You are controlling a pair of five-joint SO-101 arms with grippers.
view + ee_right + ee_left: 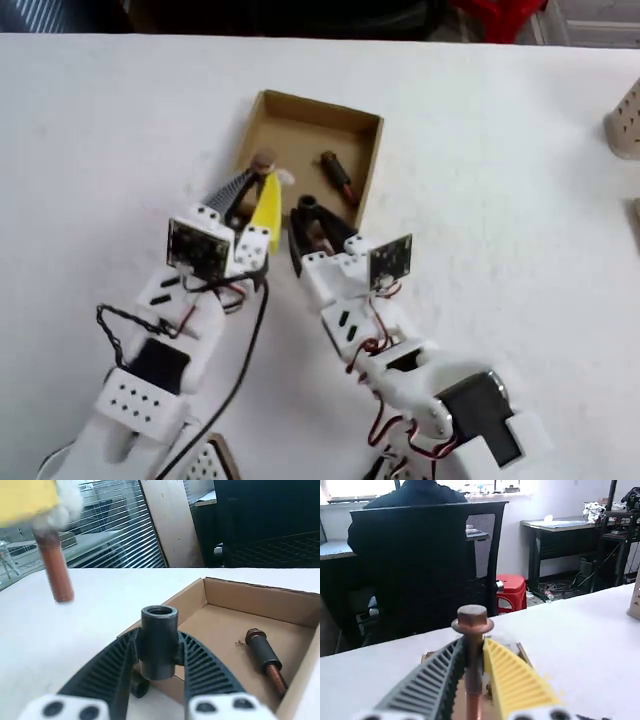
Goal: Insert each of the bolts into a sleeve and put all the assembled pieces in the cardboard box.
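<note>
Copper bolt [472,622] stands upright, head up, clamped in the left pincer [473,644]; right pincer [159,639] clamps an upright sleeve [159,622].

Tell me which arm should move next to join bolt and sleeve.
Left, probably: the left gripper holds the bolt shank down, beside and above the sleeve, which the right gripper holds open end up.

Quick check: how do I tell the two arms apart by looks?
Both have white shells. Left pincer: one grey ribbed finger, one yellow; a black cable runs along that arm. Right pincer: two black ribbed fingers; red wires loop along that arm.
</note>
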